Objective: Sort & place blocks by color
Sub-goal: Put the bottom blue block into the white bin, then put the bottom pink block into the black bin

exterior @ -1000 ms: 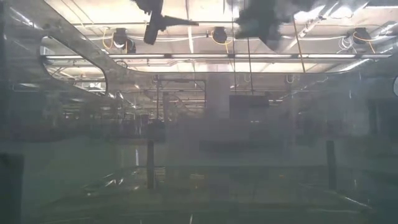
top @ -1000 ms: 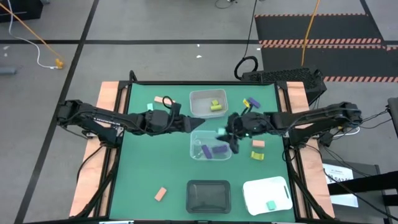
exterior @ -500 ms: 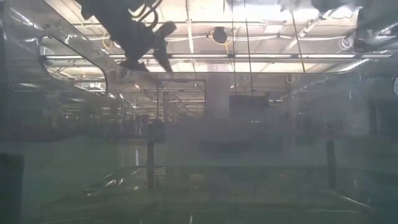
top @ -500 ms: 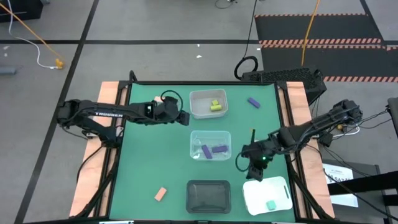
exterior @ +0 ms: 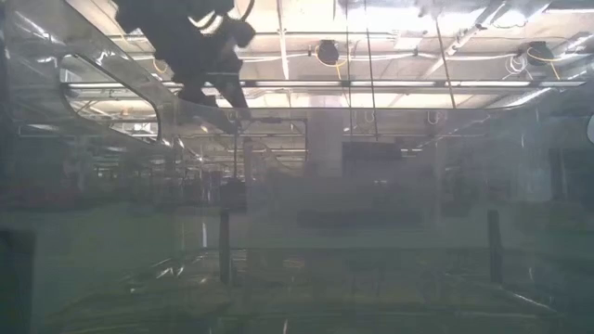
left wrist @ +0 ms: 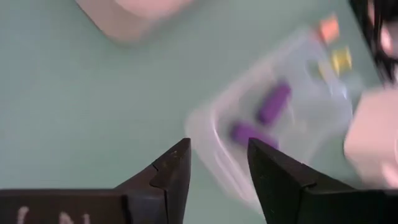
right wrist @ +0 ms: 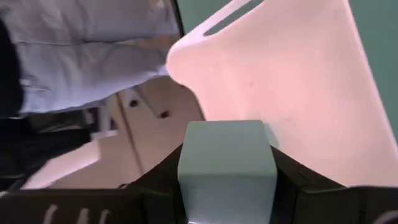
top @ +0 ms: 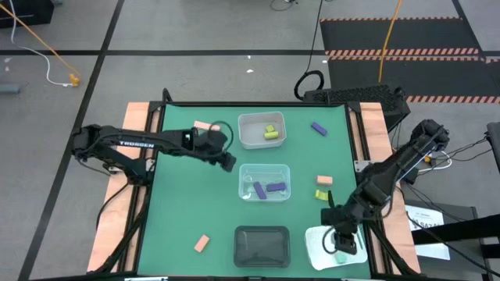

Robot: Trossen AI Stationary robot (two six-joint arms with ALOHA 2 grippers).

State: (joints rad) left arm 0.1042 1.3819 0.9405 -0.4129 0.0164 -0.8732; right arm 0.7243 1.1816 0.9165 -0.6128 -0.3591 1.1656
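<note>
My right gripper (top: 341,243) hangs over the white tray (top: 316,238) at the near right, shut on a mint-green block (right wrist: 227,162). My left gripper (top: 228,162) stands open, slanting down just left of the middle clear tray (top: 244,173), with nothing between its fingers (left wrist: 177,163). That tray holds two purple blocks (top: 266,187). The far clear tray (top: 251,122) holds two yellow-green blocks (top: 271,133). Lying loose on the mat are a pink block (top: 205,126), a purple one (top: 318,129), an orange one (top: 324,180), a yellow-green one (top: 321,194) and an orange one (top: 201,243). My right gripper pinches the mint-green block by two opposite sides (right wrist: 186,168) between its two fingers (right wrist: 292,180). The fingers slant down toward the near right corner. The block is lifted clear above the white tray's floor (right wrist: 292,74).
A black tray (top: 262,246) sits at the near edge between the loose orange block and the white tray. Wooden strips (top: 137,125) border the green mat on both sides. The low view shows only my left gripper (exterior: 209,93) high above the hazy table.
My right gripper has swung from over the middle clear tray toward the table's near right corner, carrying the mint-green block, and now hangs over the white tray. My left gripper has tipped downward, sunk a little and drawn back toward the table's left.
</note>
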